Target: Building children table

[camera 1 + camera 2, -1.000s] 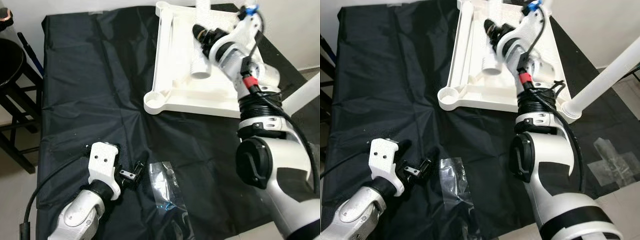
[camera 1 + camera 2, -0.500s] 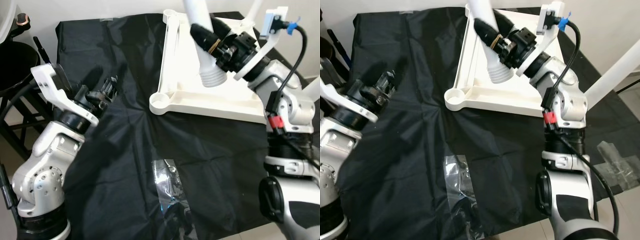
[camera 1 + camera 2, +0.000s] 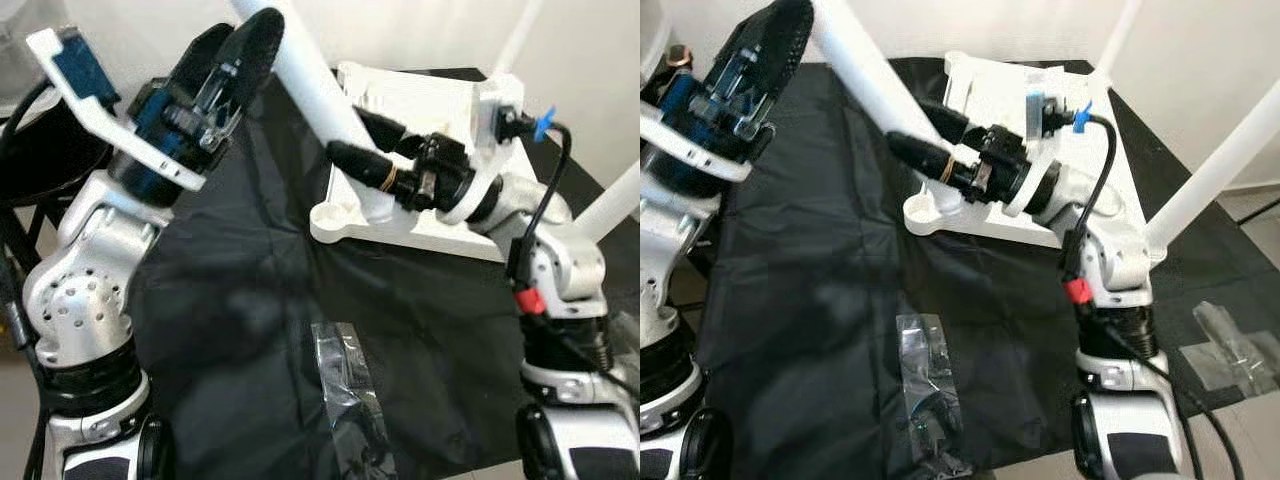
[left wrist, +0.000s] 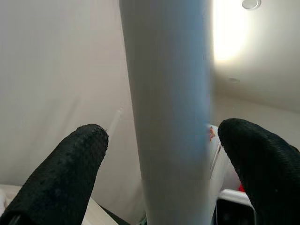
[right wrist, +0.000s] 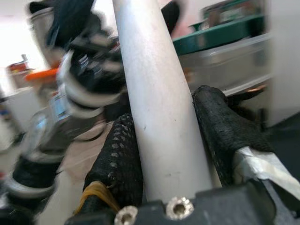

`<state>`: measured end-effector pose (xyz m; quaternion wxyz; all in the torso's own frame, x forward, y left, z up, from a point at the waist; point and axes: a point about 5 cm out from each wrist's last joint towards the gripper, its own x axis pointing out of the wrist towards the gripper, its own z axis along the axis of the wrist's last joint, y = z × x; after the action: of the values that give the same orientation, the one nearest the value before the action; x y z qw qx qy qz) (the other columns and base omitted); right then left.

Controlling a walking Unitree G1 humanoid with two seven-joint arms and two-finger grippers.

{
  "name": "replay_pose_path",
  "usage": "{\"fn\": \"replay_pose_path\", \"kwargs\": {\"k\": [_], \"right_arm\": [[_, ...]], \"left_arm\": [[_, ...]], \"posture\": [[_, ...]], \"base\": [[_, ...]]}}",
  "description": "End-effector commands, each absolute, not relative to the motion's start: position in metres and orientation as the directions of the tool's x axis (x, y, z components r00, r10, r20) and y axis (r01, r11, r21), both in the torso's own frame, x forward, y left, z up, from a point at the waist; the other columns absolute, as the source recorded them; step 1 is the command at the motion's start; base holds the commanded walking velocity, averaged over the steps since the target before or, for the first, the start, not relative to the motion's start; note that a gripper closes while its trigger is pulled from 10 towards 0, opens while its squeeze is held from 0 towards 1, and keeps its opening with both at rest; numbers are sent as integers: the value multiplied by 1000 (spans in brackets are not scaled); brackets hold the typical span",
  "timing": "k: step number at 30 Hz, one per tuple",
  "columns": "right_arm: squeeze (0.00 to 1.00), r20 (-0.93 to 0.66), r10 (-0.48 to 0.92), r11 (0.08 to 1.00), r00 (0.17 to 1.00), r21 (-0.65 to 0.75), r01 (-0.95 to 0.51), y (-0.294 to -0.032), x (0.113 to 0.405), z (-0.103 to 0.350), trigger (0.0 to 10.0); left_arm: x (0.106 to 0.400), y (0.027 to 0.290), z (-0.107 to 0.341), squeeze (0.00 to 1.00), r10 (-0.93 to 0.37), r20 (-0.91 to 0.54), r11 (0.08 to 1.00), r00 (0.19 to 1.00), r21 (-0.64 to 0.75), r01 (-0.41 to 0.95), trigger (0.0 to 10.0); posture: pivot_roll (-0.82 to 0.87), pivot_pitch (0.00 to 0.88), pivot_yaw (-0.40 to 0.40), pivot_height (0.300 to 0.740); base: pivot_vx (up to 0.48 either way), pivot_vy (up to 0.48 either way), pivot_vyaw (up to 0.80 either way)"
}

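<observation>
Step in hand: fitting a leg (image 3: pixel 320 100) to the upturned tabletop (image 3: pixel 420 200) on the black-draped desk (image 3: pixel 250 300).

Right gripper (image 3: pixel 365 150) is clenched on the leg's lower part, just above the tabletop's near corner socket (image 3: pixel 335 215). Left gripper (image 3: pixel 240 60) is at the upper part of the leg; in the left wrist view its fingers (image 4: pixel 65 176) flank the leg with gaps, released, not yet gripping.

Judged next: close the left fingers, steady the leg, seat its end in the socket.

Hard to tell: the leg's end is hidden behind the right gripper, so seating is unclear. Contents of the plastic bag (image 3: pixel 345 375) nearer the robot than the tabletop are unreadable.
</observation>
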<state>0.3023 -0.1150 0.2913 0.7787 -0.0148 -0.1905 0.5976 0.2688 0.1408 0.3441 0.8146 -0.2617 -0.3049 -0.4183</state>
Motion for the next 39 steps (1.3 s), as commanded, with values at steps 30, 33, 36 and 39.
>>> {"fn": "replay_pose_path", "kwargs": {"k": [30,33,36,39], "right_arm": [[1000,216,945,290,246,-204,-935,-105,300,279,10000],[1000,159,970,216,184,-213,-953,-106,297,276,10000],[1000,58,994,102,91,-238,-966,-109,293,273,10000],[1000,-38,999,0,10,-246,-969,-112,291,271,10000]], "left_arm": [[279,133,339,0,-639,623,491,451,-121,863,0],[276,127,339,0,-695,588,465,413,-70,883,0],[272,117,338,0,-778,524,411,347,6,912,0],[267,109,335,0,-842,457,356,287,69,932,0]], "posture": [[-60,84,-54,740],[-54,84,-61,740],[-51,84,-68,740],[-53,83,-71,740]], "base": [[0,0,0],[0,0,0],[0,0,0],[0,0,0]]}}
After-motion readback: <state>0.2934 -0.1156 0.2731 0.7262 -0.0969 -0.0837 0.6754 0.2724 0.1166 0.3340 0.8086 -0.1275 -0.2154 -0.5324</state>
